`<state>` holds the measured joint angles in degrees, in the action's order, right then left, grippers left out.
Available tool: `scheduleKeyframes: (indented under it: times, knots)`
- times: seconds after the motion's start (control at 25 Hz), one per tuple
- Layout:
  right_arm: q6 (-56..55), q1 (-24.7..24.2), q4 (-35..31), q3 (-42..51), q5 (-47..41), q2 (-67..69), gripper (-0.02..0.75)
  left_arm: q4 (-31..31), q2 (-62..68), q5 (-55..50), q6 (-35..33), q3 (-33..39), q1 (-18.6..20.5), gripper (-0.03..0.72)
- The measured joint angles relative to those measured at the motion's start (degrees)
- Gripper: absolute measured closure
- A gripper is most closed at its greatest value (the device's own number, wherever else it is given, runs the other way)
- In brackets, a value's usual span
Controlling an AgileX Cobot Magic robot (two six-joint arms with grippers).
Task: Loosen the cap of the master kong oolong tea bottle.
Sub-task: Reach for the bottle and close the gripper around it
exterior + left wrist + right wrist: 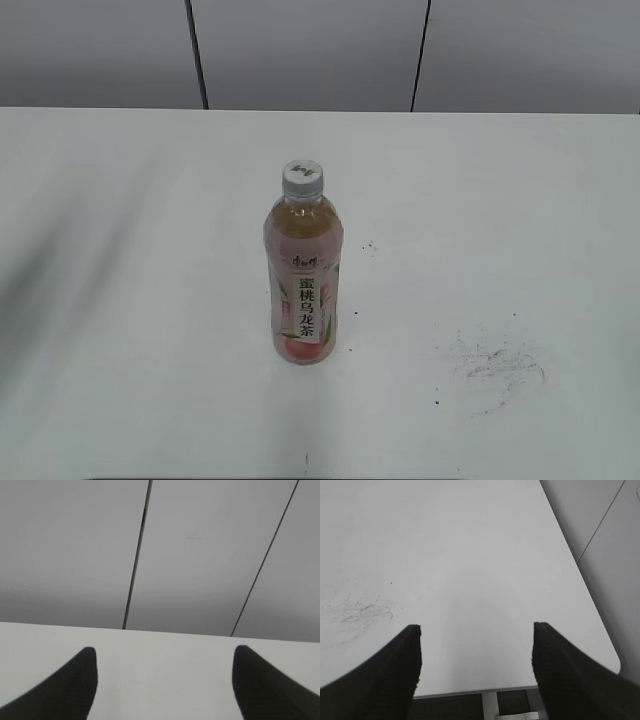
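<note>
The master kong oolong tea bottle [304, 290] stands upright in the middle of the white table [120, 300], with amber tea, a pink label and a white strip of dark characters. Its white-grey ribbed cap [302, 177] sits on the neck. Neither gripper shows in the exterior view. In the left wrist view my left gripper [165, 655] is open and empty over bare table, facing the grey wall. In the right wrist view my right gripper [477, 630] is open and empty over the table's edge. The bottle is out of both wrist views.
Dark scuff marks lie on the table at the front right [495, 362] and show in the right wrist view [360, 612]. A grey panelled wall [310, 50] stands behind the table. The table's rounded corner [615, 665] is by my right gripper.
</note>
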<state>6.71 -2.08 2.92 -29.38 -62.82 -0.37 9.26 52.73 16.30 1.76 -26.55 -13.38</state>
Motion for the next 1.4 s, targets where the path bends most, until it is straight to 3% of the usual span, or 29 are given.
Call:
scheduleKeyframes:
  times: [0.2, 0.32, 0.52, 0.72, 0.88, 1.08, 1.4]
  knots:
    - [0.0, 0.0, 0.0, 0.0, 0.0, 0.0, 0.216, -5.4, 14.9, 16.1, -0.1, 0.0, -3.3, 0.188]
    - [0.0, 0.0, 0.0, 0.0, 0.0, 0.0, 0.216, -11.0, 24.1, 26.3, 1.3, 0.0, -3.6, 0.188]
    - [0.0, 0.0, -0.1, 0.0, 0.0, 0.0, 0.216, -15.1, 36.2, 40.3, 5.1, 0.0, -3.7, 0.188]
    - [-0.1, 0.0, -0.1, 0.0, 0.0, 0.0, 0.216, -23.9, 40.4, 51.0, 9.4, 2.9, -3.7, 0.188]
    - [-0.1, 0.0, -0.1, 0.0, 0.0, 0.0, 0.216, -27.6, 40.5, 52.4, 10.4, 6.8, -3.7, 0.188]
    - [-0.1, 0.0, -0.1, 0.0, 0.0, 0.0, 0.216, -38.9, 40.5, 52.5, 12.3, 8.3, -3.7, 0.183]
    - [-0.1, 0.0, -0.1, 0.0, 0.0, 0.0, 0.216, -48.0, 40.5, 52.6, 16.2, 8.3, -3.7, 0.097]
